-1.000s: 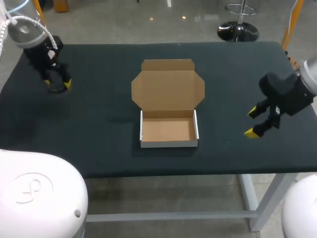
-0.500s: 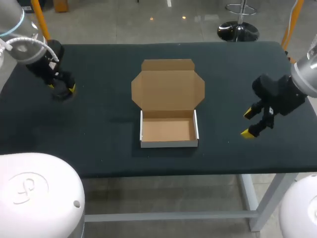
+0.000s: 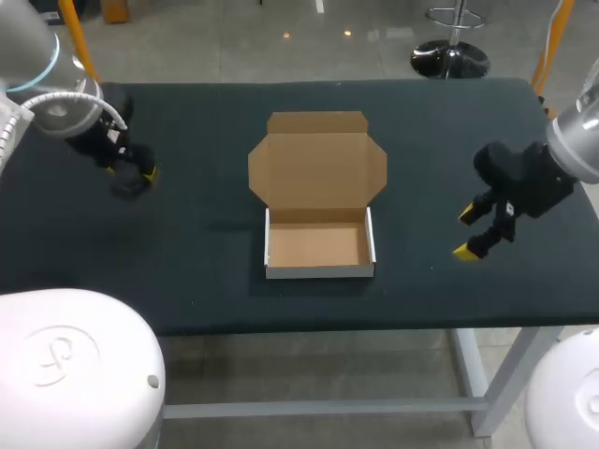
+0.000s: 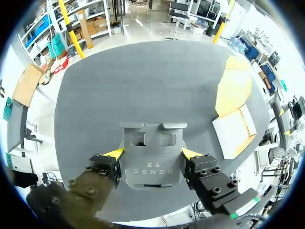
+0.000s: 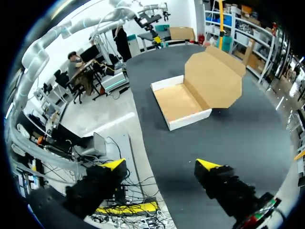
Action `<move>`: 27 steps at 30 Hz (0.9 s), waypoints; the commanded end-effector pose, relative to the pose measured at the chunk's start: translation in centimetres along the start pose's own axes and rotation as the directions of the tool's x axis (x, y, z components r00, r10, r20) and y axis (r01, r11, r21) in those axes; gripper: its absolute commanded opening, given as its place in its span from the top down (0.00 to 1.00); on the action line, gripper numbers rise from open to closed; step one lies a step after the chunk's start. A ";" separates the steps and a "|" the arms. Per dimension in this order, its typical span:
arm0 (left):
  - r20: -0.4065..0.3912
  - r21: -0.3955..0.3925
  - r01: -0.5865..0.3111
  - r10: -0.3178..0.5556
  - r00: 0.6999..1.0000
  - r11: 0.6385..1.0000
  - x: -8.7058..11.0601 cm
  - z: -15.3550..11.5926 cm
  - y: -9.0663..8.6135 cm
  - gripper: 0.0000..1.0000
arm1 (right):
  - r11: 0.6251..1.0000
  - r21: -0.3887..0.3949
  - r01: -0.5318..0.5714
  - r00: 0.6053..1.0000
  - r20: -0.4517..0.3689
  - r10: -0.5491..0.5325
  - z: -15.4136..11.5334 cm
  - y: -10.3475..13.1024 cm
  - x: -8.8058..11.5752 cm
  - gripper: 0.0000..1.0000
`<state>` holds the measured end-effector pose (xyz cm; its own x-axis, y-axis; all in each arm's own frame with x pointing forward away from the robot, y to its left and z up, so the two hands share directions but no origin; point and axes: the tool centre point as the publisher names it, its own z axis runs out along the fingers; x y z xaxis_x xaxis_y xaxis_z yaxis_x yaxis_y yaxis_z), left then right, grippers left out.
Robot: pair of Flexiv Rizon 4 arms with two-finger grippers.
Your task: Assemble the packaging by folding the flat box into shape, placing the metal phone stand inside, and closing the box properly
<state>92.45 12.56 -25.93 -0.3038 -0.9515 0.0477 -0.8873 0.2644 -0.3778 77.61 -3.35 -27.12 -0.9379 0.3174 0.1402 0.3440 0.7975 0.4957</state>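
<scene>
The cardboard box point(image 3: 318, 245) stands folded in the middle of the table, its tray empty and its lid point(image 3: 318, 166) lying open toward the far side. A grey metal phone stand point(image 4: 151, 160) sits between the yellow tips of my left gripper point(image 4: 152, 153), which is shut on it from both sides. In the head view that gripper point(image 3: 136, 173) is at the far left of the table, well left of the box. My right gripper point(image 3: 473, 232) hangs open and empty to the right of the box. From the right wrist the box point(image 5: 178, 102) shows ahead of the spread fingers.
The table point(image 3: 187, 271) is covered in dark cloth, with bare cloth on both sides of the box. Its front edge runs a short way in front of the tray, and its right edge is near my right gripper.
My left gripper has shifted right, toward the box, with the stand in it. My right gripper has edged slightly left. The box has not moved.
</scene>
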 end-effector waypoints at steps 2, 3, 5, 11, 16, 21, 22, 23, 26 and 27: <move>0.052 -0.028 -0.028 0.030 0.998 0.999 1.9 -1.6 0.4 1.00 | 1.000 -0.001 0.001 1.000 -0.002 -0.001 -0.1 0.0 0.1 0.00; 0.054 -0.033 -0.034 0.036 0.998 0.999 2.2 -1.7 0.5 1.00 | 1.000 -0.001 0.001 1.000 -0.002 -0.001 -0.1 0.0 0.1 0.00; 0.045 -0.045 -0.044 0.046 0.998 0.998 2.8 -1.8 0.7 1.00 | 1.000 -0.001 0.001 1.000 -0.002 -0.001 -0.1 0.0 0.1 0.00; 0.018 -0.069 -0.080 0.081 0.997 0.994 4.8 -2.1 1.5 1.00 | 1.000 -0.001 0.001 1.000 -0.002 -0.001 -0.1 0.0 0.1 0.00; 0.007 -0.073 -0.102 0.103 0.995 0.992 6.9 -2.3 2.1 1.00 | 1.000 -0.001 0.001 1.000 -0.002 -0.001 -0.1 0.0 0.1 0.00; 0.005 -0.082 -0.125 0.126 0.992 0.989 9.5 -2.3 2.8 1.00 | 1.000 -0.001 0.001 1.000 -0.002 -0.001 -0.1 0.0 0.1 0.00; 0.003 -0.084 -0.130 0.131 0.991 0.988 10.0 -2.3 2.8 1.00 | 1.000 -0.001 0.001 1.000 -0.002 -0.001 -0.1 0.0 0.1 0.00; 0.003 -0.084 -0.131 0.132 0.991 0.988 10.6 -2.3 2.8 1.00 | 1.000 -0.001 0.001 1.000 -0.002 -0.001 -0.1 0.0 0.1 0.00; -0.011 -0.090 -0.155 0.155 0.988 0.984 12.3 -2.3 3.0 1.00 | 1.000 -0.001 0.001 1.000 -0.002 -0.001 -0.1 0.0 0.1 0.00; -0.015 -0.092 -0.160 0.160 0.987 0.983 12.9 -2.2 3.1 1.00 | 1.000 -0.001 0.001 1.000 -0.002 -0.001 -0.1 0.0 0.1 0.00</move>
<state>85.31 2.69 -24.50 -0.4524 -0.8914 0.0278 -0.8538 0.4239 -0.3020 77.57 -3.33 -27.13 -0.9377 0.3182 0.1397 0.3445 0.7980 0.4944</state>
